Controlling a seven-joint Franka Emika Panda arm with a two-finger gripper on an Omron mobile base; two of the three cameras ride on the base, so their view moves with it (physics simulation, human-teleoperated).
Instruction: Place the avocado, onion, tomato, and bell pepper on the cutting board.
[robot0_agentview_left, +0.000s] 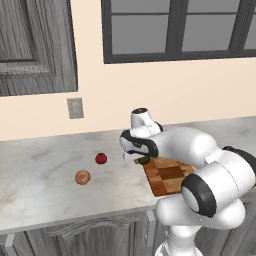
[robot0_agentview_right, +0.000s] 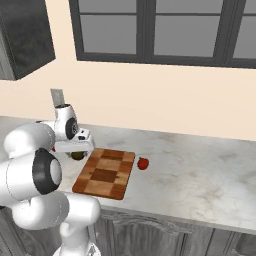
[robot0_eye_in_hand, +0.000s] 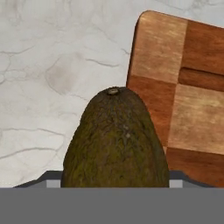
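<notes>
hand view has the avocado (robot0_eye_in_hand: 116, 140) right up against the pincer, its stem end pointing away from the hand and its long axis running along the fingers; the pincer (robot0_agentview_left: 141, 159) looks clenched on it, held above the marble counter (robot0_agentview_left: 45, 170) just off the near corner of the cutting board (robot0_eye_in_hand: 183, 96). judging from the pictures, nothing lies on the board yet, so all four items are left. the onion (robot0_agentview_left: 82, 177) and a red fruit (robot0_agentview_left: 101, 159) sit well out to the pincer's left; another red fruit (robot0_agentview_right: 143, 163) waits beyond the board's far side
</notes>
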